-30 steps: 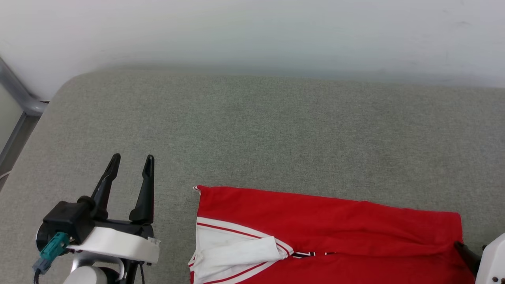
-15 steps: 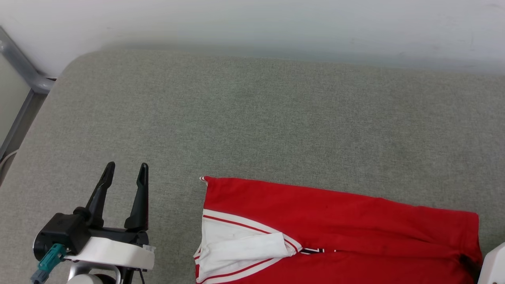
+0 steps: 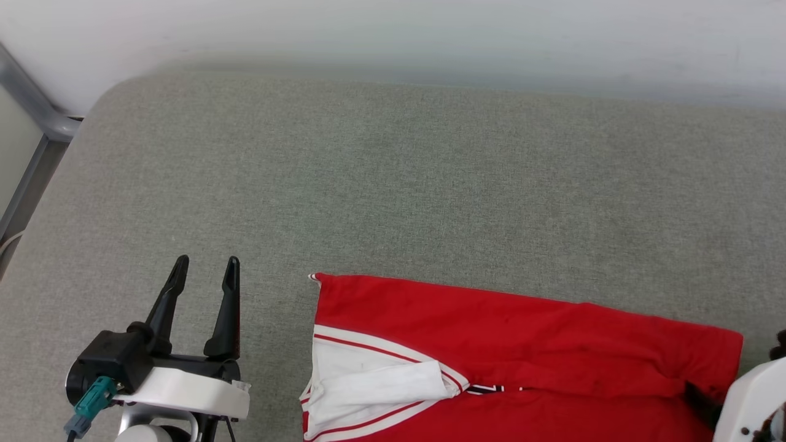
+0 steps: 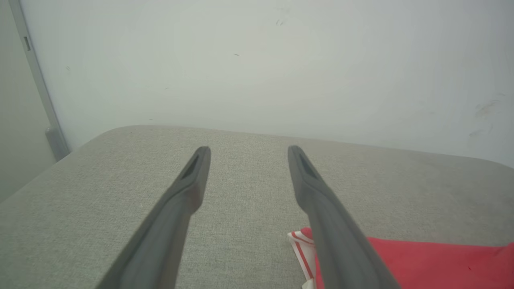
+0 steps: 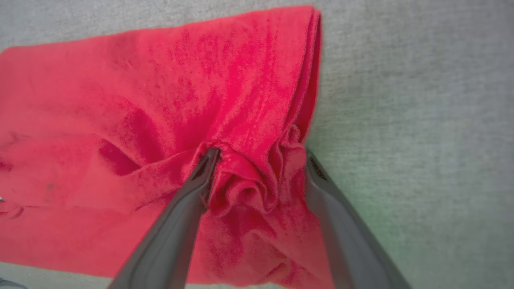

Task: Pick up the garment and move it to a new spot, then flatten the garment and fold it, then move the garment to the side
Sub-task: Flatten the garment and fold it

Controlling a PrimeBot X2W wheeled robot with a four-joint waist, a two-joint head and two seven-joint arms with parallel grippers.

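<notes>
Head view: red jersey shirt (image 3: pixel 522 331) w/ white sleeve, striped trim, lies flat at lower right of grey fabric surface (image 3: pixel 399 184). The left gripper (image 3: pixel 206 267) is beside it, apart, fingers wide, empty.
L wrist: shirt corner behind one finger.
R wrist: right gripper (image 5: pixel 261 154) spread wide, bunched red edge between tips.

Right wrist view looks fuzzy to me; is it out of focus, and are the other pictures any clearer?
Right wrist view: yes, soft; the red jersey shirt is fuzzy, and a greenish cast tints the grey fabric surface. Head view: sharper, even light, no hard shadows or glare. Left wrist view: the left gripper goes soft close to the lens.
</notes>
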